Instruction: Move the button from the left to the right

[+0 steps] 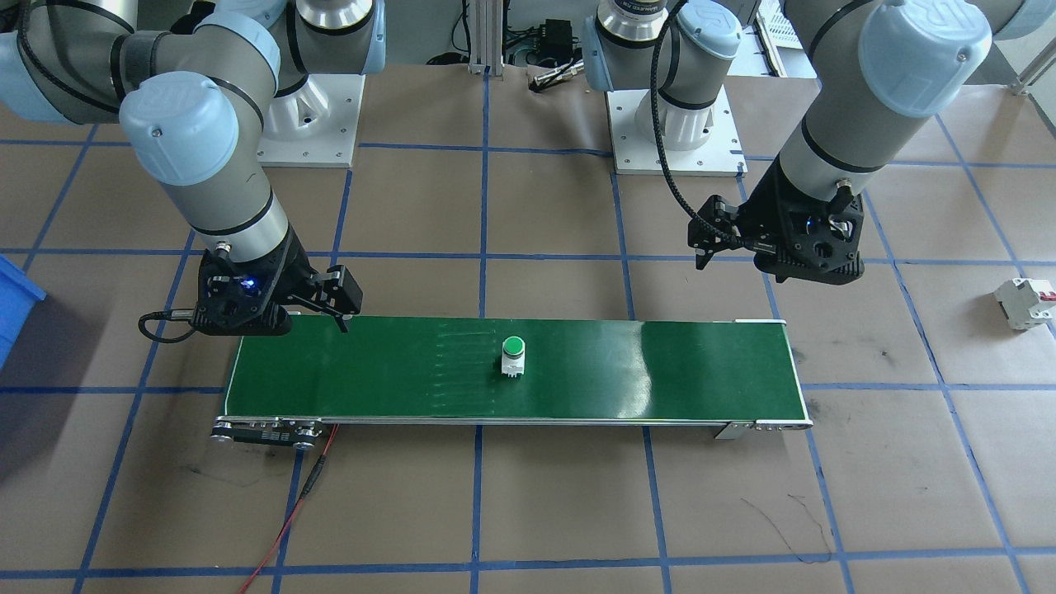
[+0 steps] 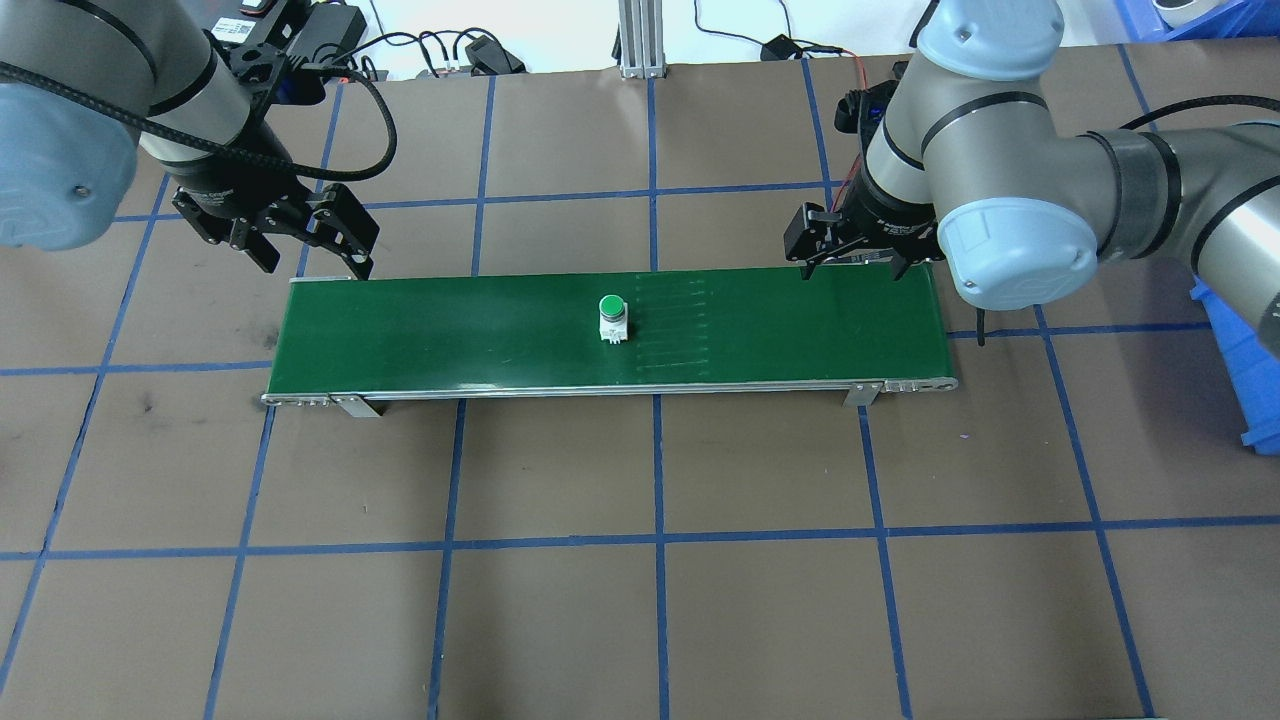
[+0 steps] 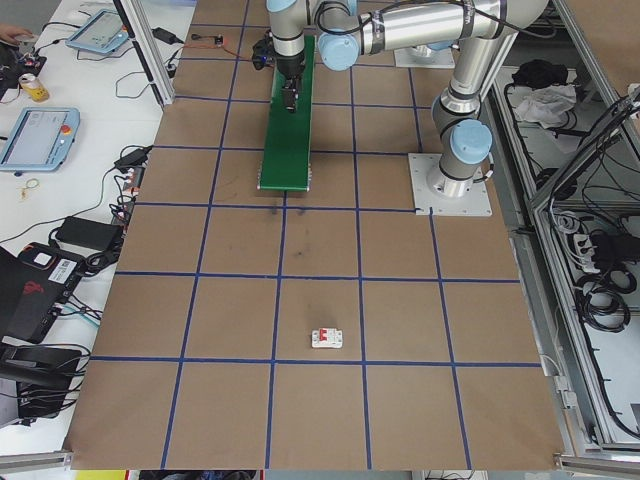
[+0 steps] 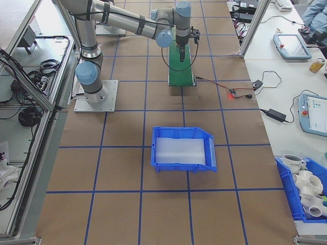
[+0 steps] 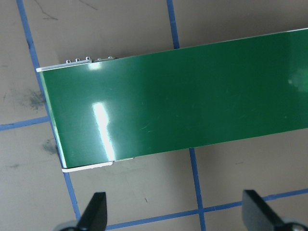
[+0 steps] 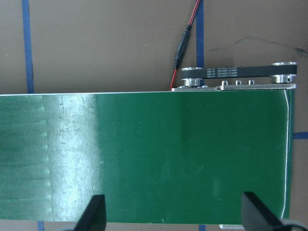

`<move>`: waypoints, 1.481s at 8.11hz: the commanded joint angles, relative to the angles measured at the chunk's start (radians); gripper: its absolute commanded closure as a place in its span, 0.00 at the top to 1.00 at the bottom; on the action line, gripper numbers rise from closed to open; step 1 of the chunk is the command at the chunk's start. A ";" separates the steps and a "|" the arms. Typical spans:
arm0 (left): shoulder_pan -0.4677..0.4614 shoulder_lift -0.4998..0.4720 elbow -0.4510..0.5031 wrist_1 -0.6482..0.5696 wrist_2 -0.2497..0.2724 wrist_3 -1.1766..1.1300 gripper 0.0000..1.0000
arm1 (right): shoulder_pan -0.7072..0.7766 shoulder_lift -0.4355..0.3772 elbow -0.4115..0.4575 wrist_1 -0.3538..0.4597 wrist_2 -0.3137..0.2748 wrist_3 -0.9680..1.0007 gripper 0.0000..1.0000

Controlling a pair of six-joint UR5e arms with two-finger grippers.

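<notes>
From across the table, the button [image 1: 512,356] stands upright near the middle of a long green conveyor belt [image 1: 660,375], its green cap facing up and its long axis vertical. The right gripper [image 1: 337,307] hangs over the belt's far edge at the view's left end, fingers spread and empty. The left gripper [image 1: 716,239] hovers above the brown table [image 1: 528,511] just beyond the belt's other end, also spread and empty. A white circuit breaker [image 1: 1025,302] lies well apart at the view's right edge.

From behind the robot, the button [image 2: 612,318] shows its cap from above, with a white base below it. Both arms bend down at the wrist, one at each end of the belt [image 2: 450,330]: the left gripper [image 2: 320,250] and the right gripper [image 2: 850,262], neither touching the button.

The left-end view shows the breaker [image 3: 327,339] alone on the near table; the button is too small to make out.

The right-end view adds a blue bin [image 4: 183,149] near the belt's end.

The left wrist camera sees one bare belt end [image 5: 183,96] between two wide-apart fingertips [image 5: 94,211].

The right wrist camera sees the other end [image 6: 144,154], its drive pulleys [image 6: 240,73] and a red wire [image 6: 185,36], with fingertips [image 6: 94,211] likewise wide apart.
</notes>
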 commanded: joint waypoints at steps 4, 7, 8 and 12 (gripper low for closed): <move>0.001 0.001 -0.001 0.002 0.000 0.000 1.00 | 0.006 0.002 0.000 -0.003 0.022 0.102 1.00; 0.001 0.003 -0.001 0.002 0.000 0.005 1.00 | 0.047 0.024 0.000 -0.022 0.021 0.173 1.00; 0.001 0.003 -0.001 0.002 0.000 0.005 1.00 | 0.073 0.041 0.000 -0.070 0.019 0.242 1.00; 0.001 0.012 -0.001 0.002 0.000 0.006 1.00 | 0.120 0.121 -0.011 -0.076 0.067 0.269 1.00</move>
